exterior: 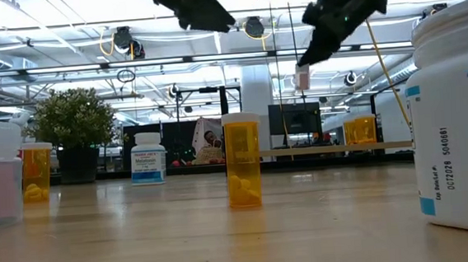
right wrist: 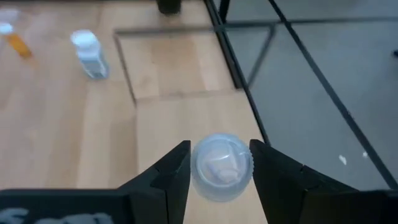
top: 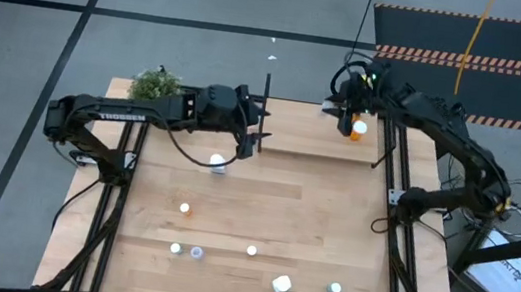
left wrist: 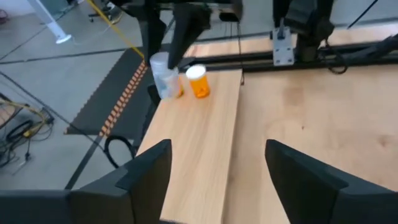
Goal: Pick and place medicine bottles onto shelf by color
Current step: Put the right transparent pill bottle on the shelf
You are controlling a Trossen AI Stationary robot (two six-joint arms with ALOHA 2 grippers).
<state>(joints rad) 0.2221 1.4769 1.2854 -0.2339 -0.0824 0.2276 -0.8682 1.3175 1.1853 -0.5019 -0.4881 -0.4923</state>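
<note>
While our right gripper (right wrist: pixel 219 167) pinches a pale clear bottle (right wrist: pixel 221 167) by its cap above the shelf (top: pixel 318 133), an orange bottle (left wrist: pixel 199 81) already stands just beside it on that board. We judge the risk is here: lowering too close could knock the orange one over, or set the clear bottle near the shelf's edge, where it could tip off. Our left gripper (left wrist: pixel 214 168) hovers with fingers spread and empty at the shelf's other end, a white bottle (top: pixel 218 163) on the table below it.
</note>
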